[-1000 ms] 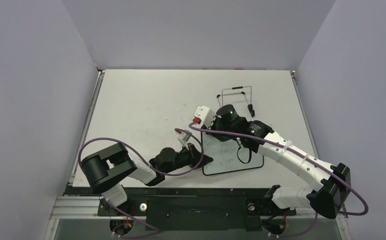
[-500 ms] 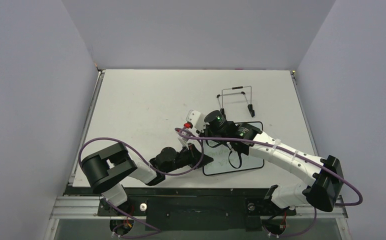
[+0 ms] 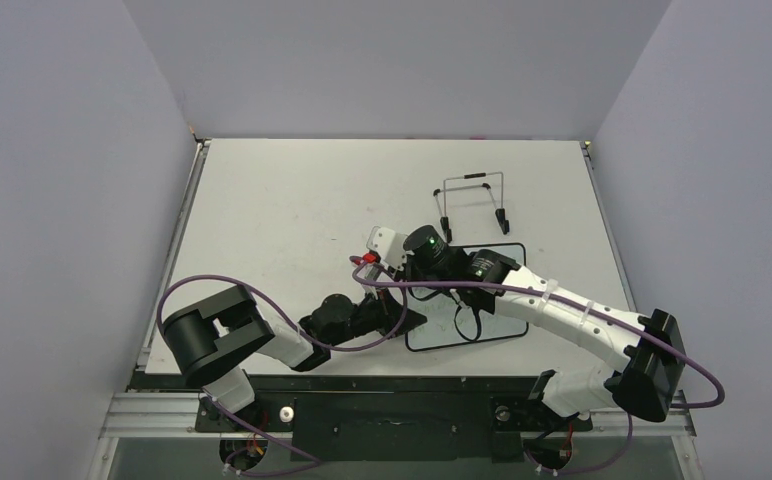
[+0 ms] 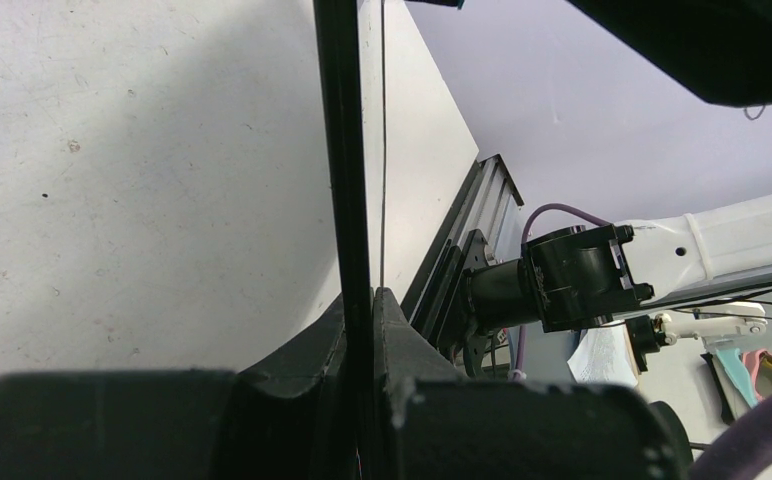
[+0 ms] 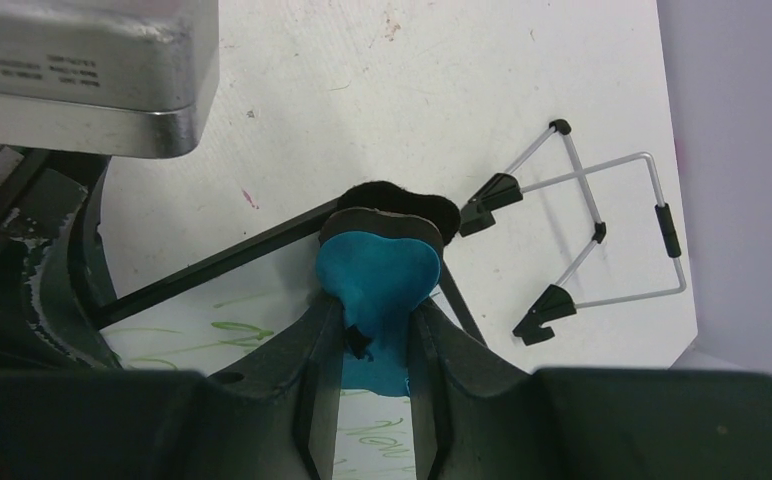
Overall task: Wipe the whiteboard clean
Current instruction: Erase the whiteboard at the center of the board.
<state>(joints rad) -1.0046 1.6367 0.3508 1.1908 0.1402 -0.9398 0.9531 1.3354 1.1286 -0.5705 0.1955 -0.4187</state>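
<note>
- Risk: the right gripper (image 5: 376, 318) has its two dark fingers pinched on a small blue eraser with a black felt face (image 5: 378, 268). The felt sits right at the far rim of the small white board with the thin black frame (image 5: 224, 318). In my judgement a stroke carried further outward would run off the rim onto the white table (image 3: 282, 200).
- Risk: a hard or tilted press could twist the eraser in the pinch, so that only one edge wipes and green handwriting is left behind.
- Risk: the left gripper (image 4: 360, 312) is clamped fully closed on the board's thin black edge, a narrow hold. A strong sideways wipe could pivot the board or pull it free.
- Risk: the bent wire stand with black tips (image 5: 602, 228) lies just beyond the eraser, to the right gripper's far right. An overrun might knock it.
- Position: the board is held up off the table by the left gripper, under the right gripper, its written area stretching back beneath the fingers and towards the wrist.
- Position: seen from the left gripper, the board runs straight ahead from between its jaws, edge-on.
</note>
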